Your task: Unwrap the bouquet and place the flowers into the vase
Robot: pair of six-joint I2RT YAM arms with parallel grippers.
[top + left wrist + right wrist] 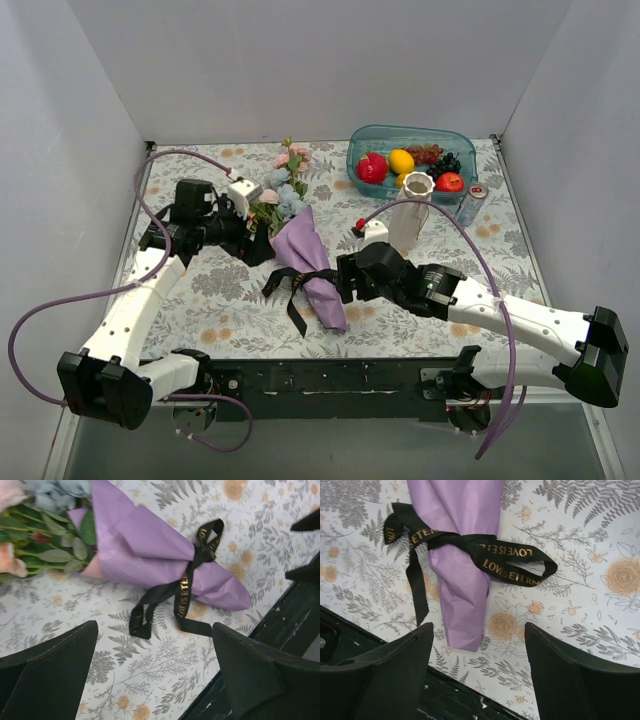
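Hovering at either side of the bouquet (308, 255), which is lying tied on the floral table (220, 310) left of the vase (412, 215), we are holding the fingers of our left gripper (154, 630) and right gripper (479, 626) spread wide, gripping nothing.
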